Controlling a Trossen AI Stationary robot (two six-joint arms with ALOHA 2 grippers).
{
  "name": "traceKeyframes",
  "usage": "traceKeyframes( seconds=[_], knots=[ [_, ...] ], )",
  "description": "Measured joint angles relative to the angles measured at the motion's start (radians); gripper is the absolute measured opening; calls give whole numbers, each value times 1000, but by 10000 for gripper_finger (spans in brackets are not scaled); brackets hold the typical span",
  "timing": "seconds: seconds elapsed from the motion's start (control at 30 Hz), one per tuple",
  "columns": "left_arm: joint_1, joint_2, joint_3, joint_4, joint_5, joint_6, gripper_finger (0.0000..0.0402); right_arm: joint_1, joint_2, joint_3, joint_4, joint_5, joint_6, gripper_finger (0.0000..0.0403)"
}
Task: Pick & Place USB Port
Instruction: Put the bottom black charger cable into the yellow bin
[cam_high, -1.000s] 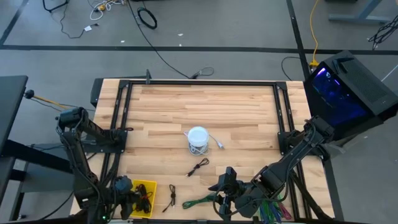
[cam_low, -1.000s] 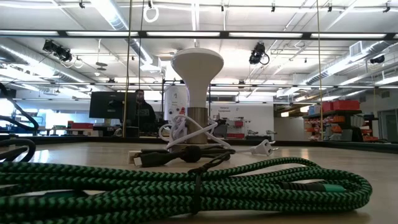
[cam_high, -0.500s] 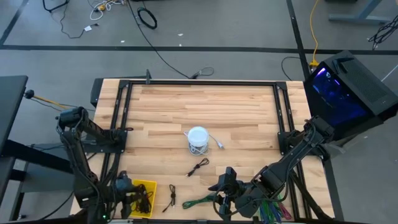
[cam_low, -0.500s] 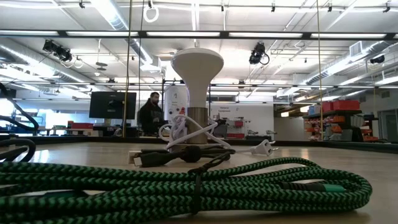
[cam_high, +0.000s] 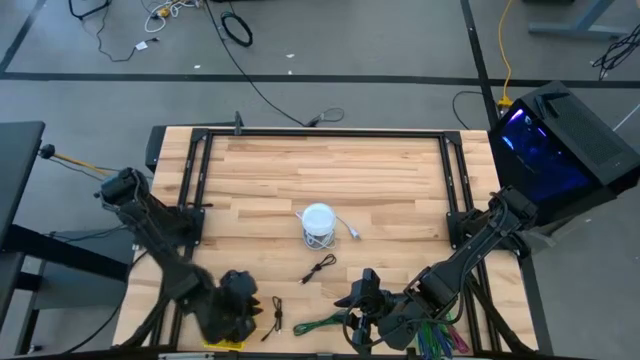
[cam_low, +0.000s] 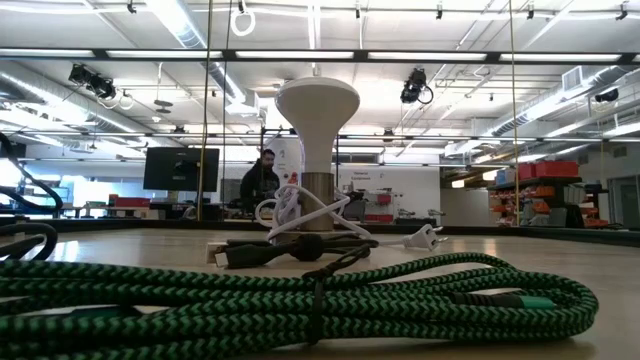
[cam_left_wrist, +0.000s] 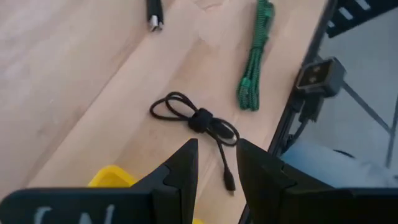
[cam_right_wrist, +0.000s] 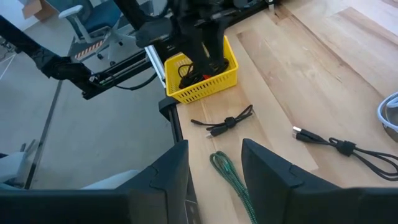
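A small coiled black cable (cam_high: 277, 315) (cam_left_wrist: 199, 121) lies flat on the wood near the near edge, to the right of a yellow bin (cam_right_wrist: 200, 78). A second black USB cable (cam_high: 318, 268) (cam_right_wrist: 333, 147) lies farther in. My left gripper (cam_high: 238, 300) (cam_left_wrist: 216, 157) is open and hangs above the bin's right part; the small coiled cable shows just beyond its fingertips. My right gripper (cam_high: 356, 298) (cam_right_wrist: 214, 163) is open and empty, waiting over the green braided cable (cam_high: 322, 322) (cam_low: 300, 300).
A white lamp (cam_high: 318, 222) (cam_low: 317, 120) with its white cord stands mid-table. The yellow bin holds dark cables. A black frame rail (cam_high: 190, 200) runs along each side of the table. A person (cam_low: 262, 180) moves in the room behind.
My left arm has swung toward the table's right. Its gripper has moved from the bin's left side to above the bin, toward the small coiled cable. The cables have not moved. The person in the background has walked to the right.
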Motion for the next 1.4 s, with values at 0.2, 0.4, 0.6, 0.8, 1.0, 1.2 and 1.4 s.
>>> traceKeyframes(
  seconds=[0.2,0.4,0.6,0.8,1.0,1.2,1.4],
  knots=[
    [105,27,1,19,155,-64,115,0,0,0,1,0,-6,151],
    [170,151,1,171,341,-1,115,0,0,0,5,0,-7,151],
    [193,225,0,202,429,27,115,0,0,1,11,0,-14,151],
    [207,234,1,217,426,30,115,0,0,1,13,0,-14,151],
    [214,234,1,234,426,38,115,0,0,1,14,0,-14,151],
    [233,234,1,261,429,37,115,0,0,1,16,0,-12,151],
    [246,235,0,266,430,44,115,0,0,1,16,0,-10,151]
  ],
)
